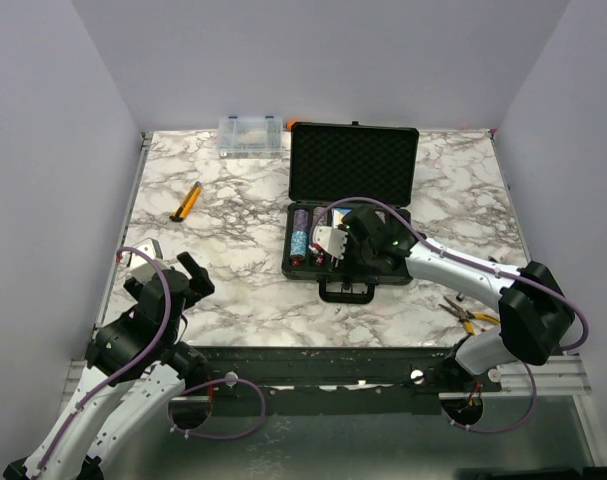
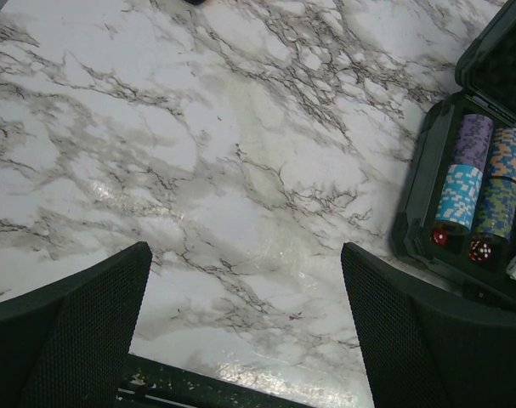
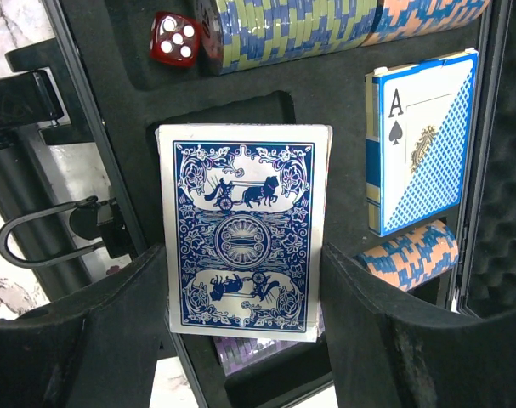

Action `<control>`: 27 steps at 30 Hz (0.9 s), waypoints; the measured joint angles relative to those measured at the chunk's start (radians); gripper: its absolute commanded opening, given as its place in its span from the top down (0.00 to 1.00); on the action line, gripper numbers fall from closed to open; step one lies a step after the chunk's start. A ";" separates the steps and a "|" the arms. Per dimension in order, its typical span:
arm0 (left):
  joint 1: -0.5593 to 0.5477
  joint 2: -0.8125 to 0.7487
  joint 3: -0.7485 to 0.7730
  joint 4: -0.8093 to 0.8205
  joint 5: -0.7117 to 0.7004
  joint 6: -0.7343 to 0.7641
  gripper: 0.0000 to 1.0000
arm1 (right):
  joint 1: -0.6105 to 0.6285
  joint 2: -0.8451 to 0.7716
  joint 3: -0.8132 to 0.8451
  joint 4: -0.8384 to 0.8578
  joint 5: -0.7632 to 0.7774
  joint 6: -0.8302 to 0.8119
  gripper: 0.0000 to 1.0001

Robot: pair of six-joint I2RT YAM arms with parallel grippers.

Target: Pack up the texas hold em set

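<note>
case (image 2: pixel 421 200) cropped at right, tray (image 1: pixel 303 274) — half under right arm (image 1: pixel 453 266)

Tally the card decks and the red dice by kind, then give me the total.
Card decks: 2, a loose deck in the right gripper and a boxed deck
Red dice: 2
Total: 4

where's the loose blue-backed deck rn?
Right wrist view: the blue-backed deck is held between the right gripper fingers, over an empty slot of the open case, beside the boxed deck.
</note>
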 measured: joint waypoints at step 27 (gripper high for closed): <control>0.000 0.000 0.000 0.001 0.002 0.005 0.08 | -0.006 -0.029 -0.089 0.185 0.032 0.030 0.00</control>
